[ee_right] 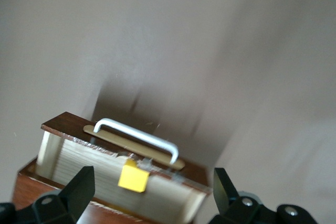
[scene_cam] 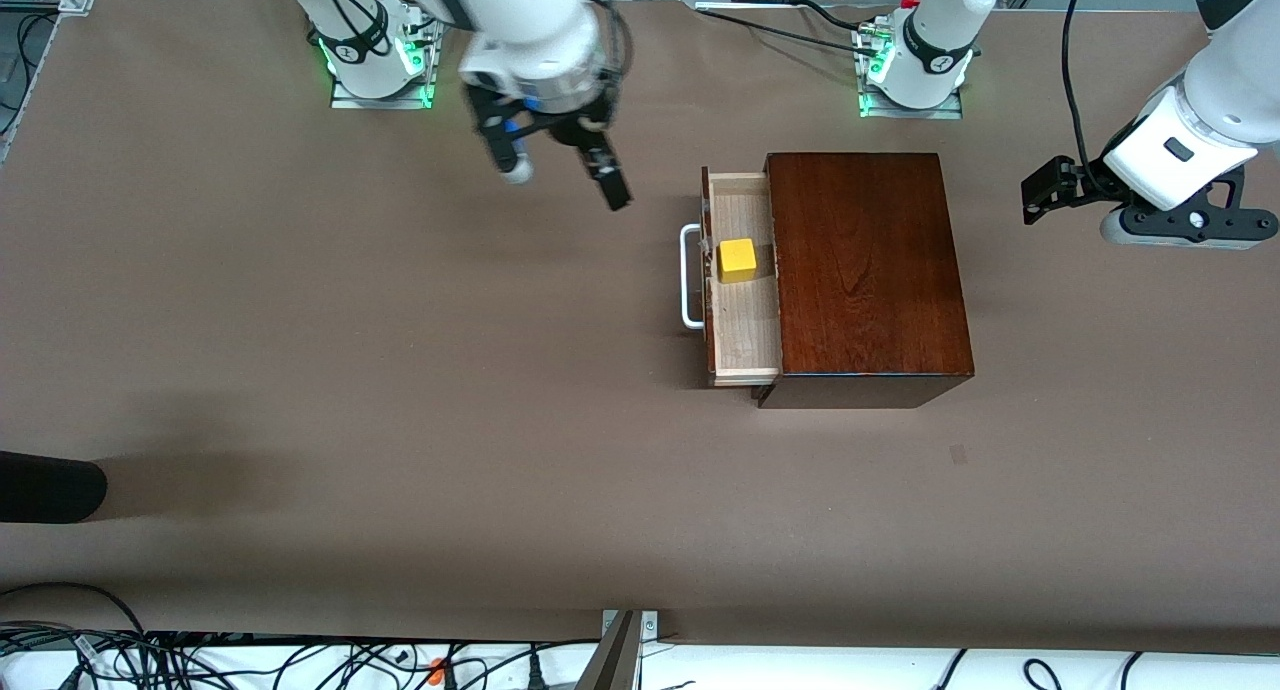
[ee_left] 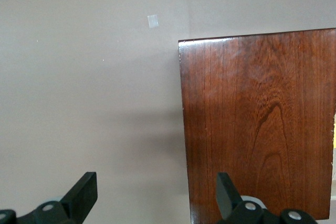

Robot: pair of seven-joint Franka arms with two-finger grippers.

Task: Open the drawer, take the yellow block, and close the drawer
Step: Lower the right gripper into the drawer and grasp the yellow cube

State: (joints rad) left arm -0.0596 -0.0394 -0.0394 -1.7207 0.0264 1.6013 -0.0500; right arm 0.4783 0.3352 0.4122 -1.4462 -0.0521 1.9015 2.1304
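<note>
Drawer already pulled open, centre of front view; yellow block inside, against drawer front by white handle, not yet taken. Right gripper upper centre-left, over bare table, jaws wide apart, empty. Left gripper waits at right edge, jaws spread, empty. Left: grasp block, shut drawer.

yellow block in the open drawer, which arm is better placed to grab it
Right. The open right gripper hangs over the table beside the drawer's white bar handle, with the small yellow cube exposed. The open left gripper waits past the dark wooden box.
</note>
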